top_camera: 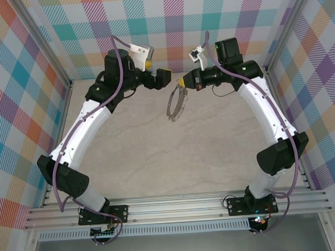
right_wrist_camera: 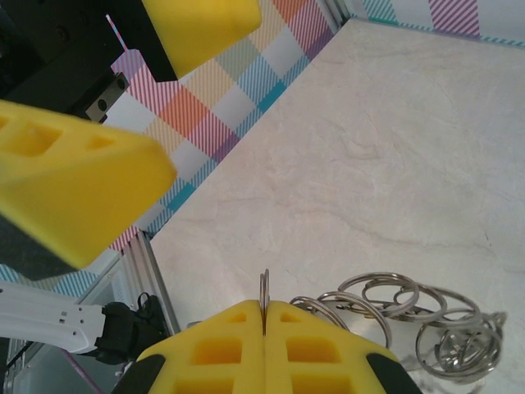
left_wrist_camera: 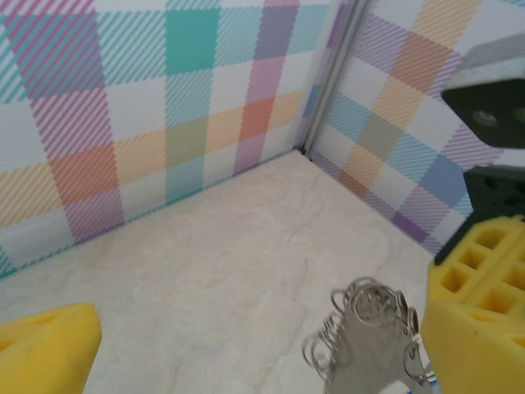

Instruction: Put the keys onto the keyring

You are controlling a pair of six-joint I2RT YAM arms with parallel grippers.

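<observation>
The keyring [top_camera: 175, 103], a thin grey metal hoop fringed with small loops, hangs above the tabletop from my right gripper [top_camera: 182, 82]. In the right wrist view that gripper [right_wrist_camera: 264, 318] is shut, its yellow pads pinching the hoop's thin edge, and the keyring's loops [right_wrist_camera: 410, 310] fan out to the right. My left gripper [top_camera: 161, 77] stands wide open just left of the ring, touching nothing. In the left wrist view the keyring [left_wrist_camera: 371, 335] lies toward the right side of the gap of the left gripper [left_wrist_camera: 262, 353], close to a yellow pad. No keys can be seen among the loops.
A beige marbled tabletop [top_camera: 158, 154] lies below both grippers. Checkered walls [top_camera: 19, 82] close it in at the left, back and right, with a metal corner post [left_wrist_camera: 324, 82] nearby. An aluminium rail [top_camera: 177, 206] carries both arm bases at the near edge.
</observation>
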